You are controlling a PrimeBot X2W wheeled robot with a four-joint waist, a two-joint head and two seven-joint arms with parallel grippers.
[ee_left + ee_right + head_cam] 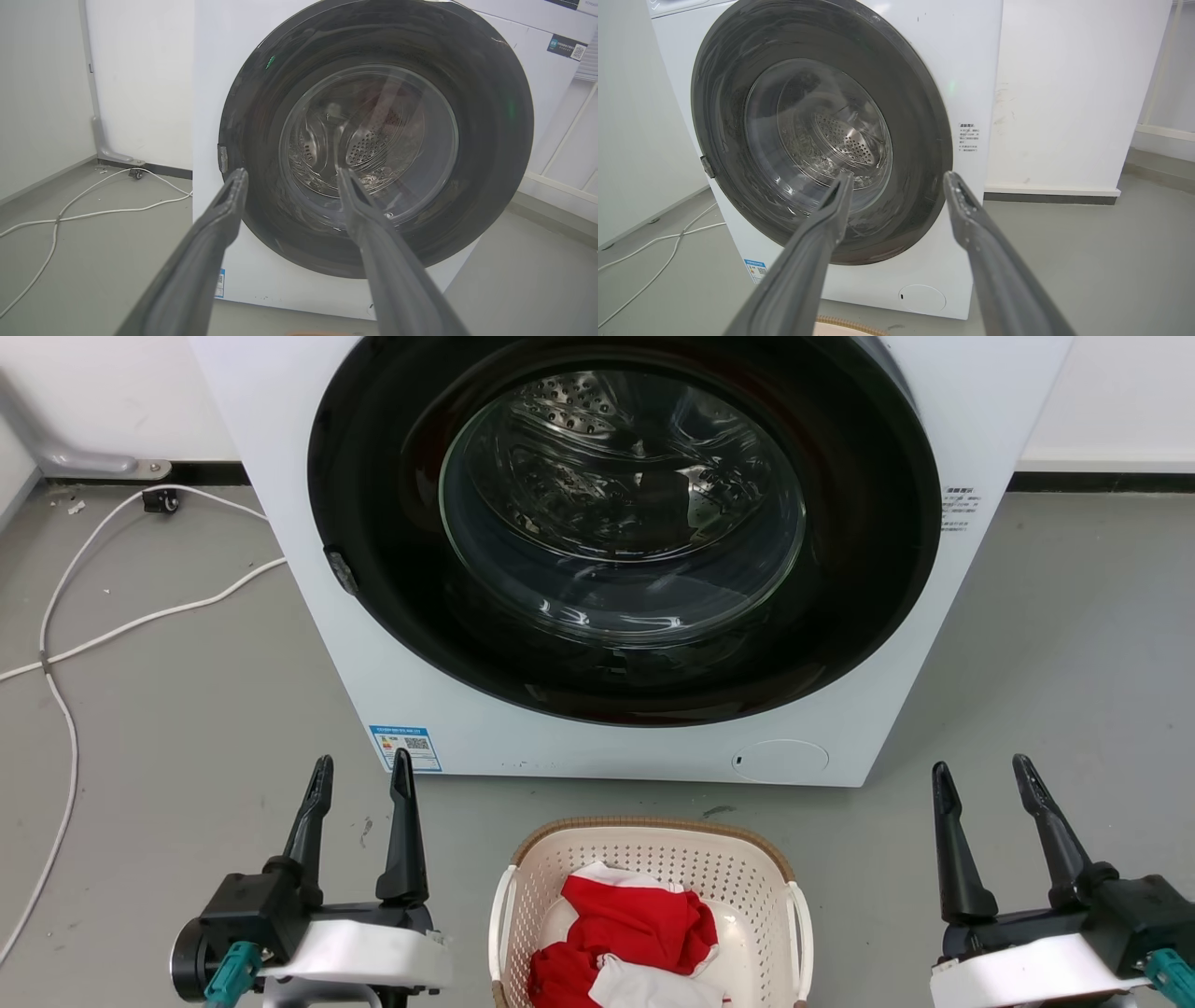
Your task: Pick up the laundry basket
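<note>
Cream-white perforated plastic with a brown woven-look rim: the laundry basket sits on the grey floor just in front of the washing machine, low in the middle of the head view and between the two grippers, touching neither. Inside it lies a crumpled heap of red and white clothes that fills the near part and leaves the far wall bare. A white handle curves down each side of the basket. Its near end is cut off by the bottom edge of that view, so the full heap cannot be seen. In the right wrist view only a sliver of the brown rim shows at the bottom. The machine's round dark door is closed; glare on the glass makes it hard to tell whether the steel drum behind it holds anything. The left gripper stands to the basket's left with its fingers spread apart and nothing between them, as the left wrist view confirms. The right gripper stands to the basket's right, likewise spread and empty. A white cable trails over the floor on the left.
</note>
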